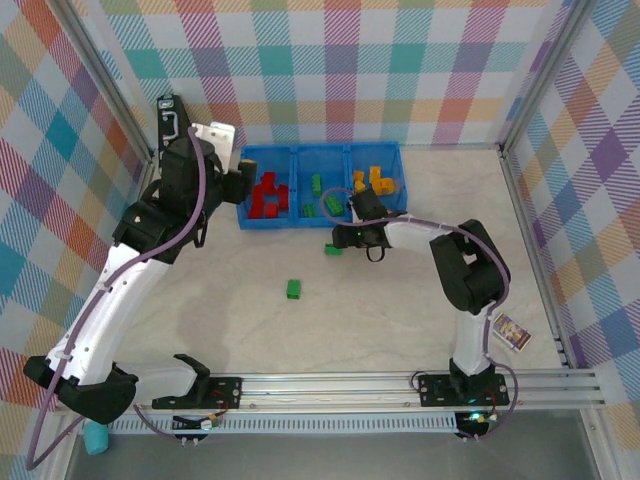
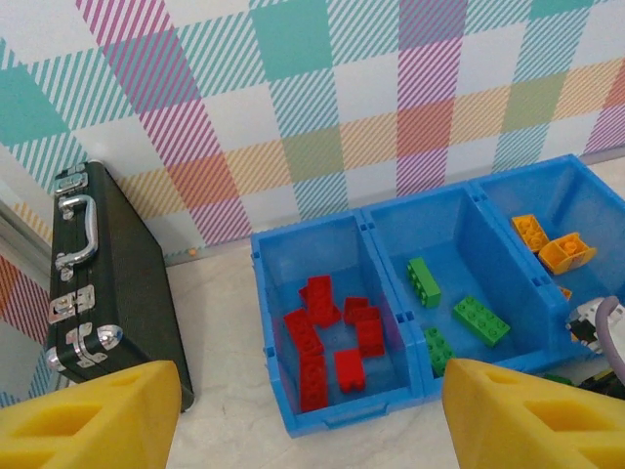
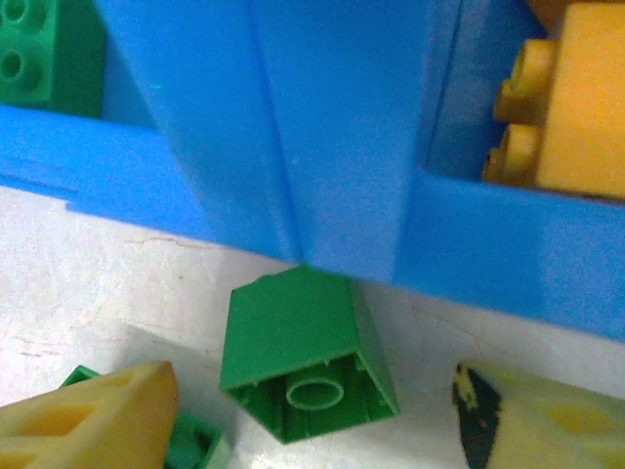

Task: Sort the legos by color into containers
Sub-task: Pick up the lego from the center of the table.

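Observation:
The containers (image 1: 320, 149) are three joined blue bins (image 2: 309, 231) at the back of the table. Red legos (image 2: 320, 298) lie in the left bin, green legos (image 2: 479, 319) in the middle, yellow-orange legos (image 2: 566, 252) in the right. My left gripper (image 2: 312, 376) hangs open above the front of the red bin (image 1: 243, 183), holding nothing. My right gripper (image 3: 314, 386) is low at the bins' front wall (image 3: 342, 127), open. A green lego (image 3: 308, 357) lies on its side between its fingers, with a gap at each side. A second green lego (image 3: 190, 445) sits by the left finger.
One more green lego (image 1: 293, 289) lies in the middle of the table. A black case (image 2: 107, 274) with a metal handle stands left of the bins against the wall. A small printed card (image 1: 511, 331) lies at the right. Metal frame posts border the table.

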Robot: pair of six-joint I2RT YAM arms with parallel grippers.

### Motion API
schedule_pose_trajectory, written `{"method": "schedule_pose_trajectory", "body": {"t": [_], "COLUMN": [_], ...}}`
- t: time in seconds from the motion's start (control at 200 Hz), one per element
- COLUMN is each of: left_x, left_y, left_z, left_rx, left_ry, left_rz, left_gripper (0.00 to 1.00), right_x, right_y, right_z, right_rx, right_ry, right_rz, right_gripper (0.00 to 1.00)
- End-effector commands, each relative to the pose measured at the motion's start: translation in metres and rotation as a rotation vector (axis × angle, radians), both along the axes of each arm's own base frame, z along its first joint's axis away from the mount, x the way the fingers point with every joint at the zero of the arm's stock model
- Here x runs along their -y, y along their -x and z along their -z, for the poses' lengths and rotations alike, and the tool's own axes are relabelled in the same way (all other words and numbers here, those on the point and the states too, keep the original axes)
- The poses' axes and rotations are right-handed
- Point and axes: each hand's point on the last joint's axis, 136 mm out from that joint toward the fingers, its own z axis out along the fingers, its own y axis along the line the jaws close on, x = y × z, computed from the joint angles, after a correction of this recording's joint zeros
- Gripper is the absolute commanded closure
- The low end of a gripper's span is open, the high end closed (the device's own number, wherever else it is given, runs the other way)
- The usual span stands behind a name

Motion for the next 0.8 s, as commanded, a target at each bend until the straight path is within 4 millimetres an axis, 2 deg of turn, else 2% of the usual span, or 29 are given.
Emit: {"method": "schedule_pose_trajectory", "body": {"t": [0.0,0.145,0.3,0.425,0.605,0.795], "left_x": [-0.014,-0.012,-0.011,-0.011,-0.015,-0.021], "left_y": [0.009,0.008,0.006,0.006,0.008,0.010], "left_z": [-0.007,-0.005,-0.004,-0.002,0.005,0.011], "left_rx": [0.012,0.008,0.008,0.009,0.002,0.007], "left_ry": [-0.017,-0.015,-0.015,-0.019,-0.037,-0.044], "left_rz": [-0.030,-0.025,-0.021,-0.020,-0.033,-0.047], "left_gripper": [0.29,0.29,0.29,0.29,0.28,0.27], "right_x": [-0.001,-0.001,0.003,0.004,0.001,-0.001], "right_y": [-0.005,-0.004,-0.001,0.005,0.022,0.033], "right_z": [0.003,0.007,0.005,-0.004,-0.033,-0.082], "right_rx": [-0.005,-0.019,-0.025,-0.021,-0.020,0.028], "right_ry": [0.009,0.017,0.035,0.029,0.016,0.007], "right_rz": [0.014,0.010,0.010,-0.008,-0.060,-0.110], "right_gripper": [0.34,0.50,0.58,0.65,0.67,0.68]}}
